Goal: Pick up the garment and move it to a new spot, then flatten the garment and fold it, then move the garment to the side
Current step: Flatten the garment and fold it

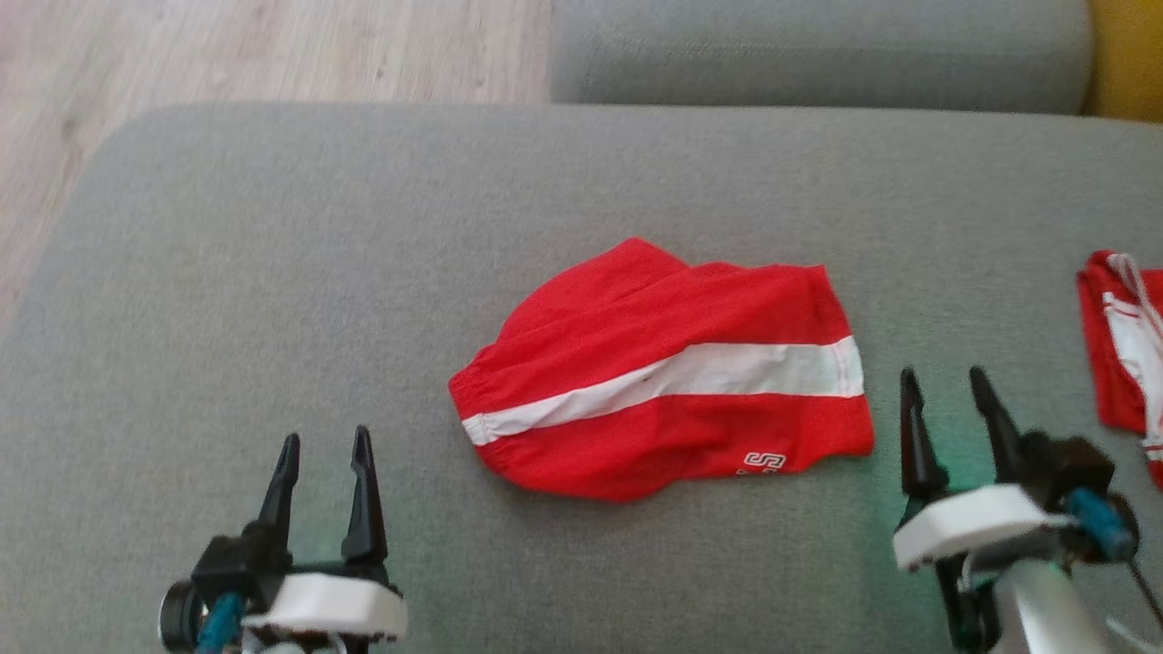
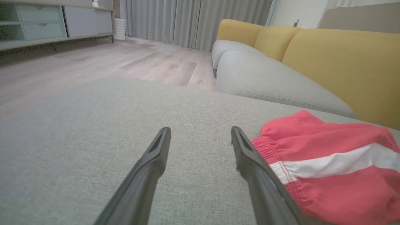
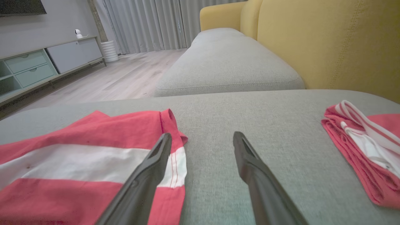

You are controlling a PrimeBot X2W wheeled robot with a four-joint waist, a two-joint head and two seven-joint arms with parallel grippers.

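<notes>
Where the garment lies: the garment [image 1: 663, 372] is spread out in the middle of the head view, on the wide grey seat cushion [image 1: 273, 272], between the two tools and gripped by neither.
Garment look: red shorts with a white stripe [image 1: 690, 381] running across them from lower left to right. The gathered waistband [image 1: 468, 404] is at the left end and the open hem at the right. White lettering [image 1: 763, 461] sits near the lower right edge. The cloth lies mostly flat, with a few soft creases and an uneven upper edge.
Left tool: the left tool [image 1: 326, 438] is at the lower left of the head view with its fingers pointing up the frame, spread apart with nothing between them. It is below and left of the waistband, apart from it.
Left wrist view: the waistband end shows at the lower right, partly behind the right-hand finger; whether they touch cannot be told.
Right tool: the right tool [image 1: 942, 374] is at the lower right of the head view, fingers parted and empty, just right of the hem.
Right wrist view: the left-hand finger crosses in front of the stripe at the hem; contact cannot be told.
Second garment: a folded red and white second garment [image 1: 1127, 345] with a white cord lies at the right edge of the head view, on the same cushion and well apart from the shorts.
Surroundings: pale wooden floor [image 1: 227, 45] at the upper left, another grey cushion [image 1: 818, 45] along the top, and a yellow backrest [image 1: 1131, 54] in the upper right corner.
</notes>
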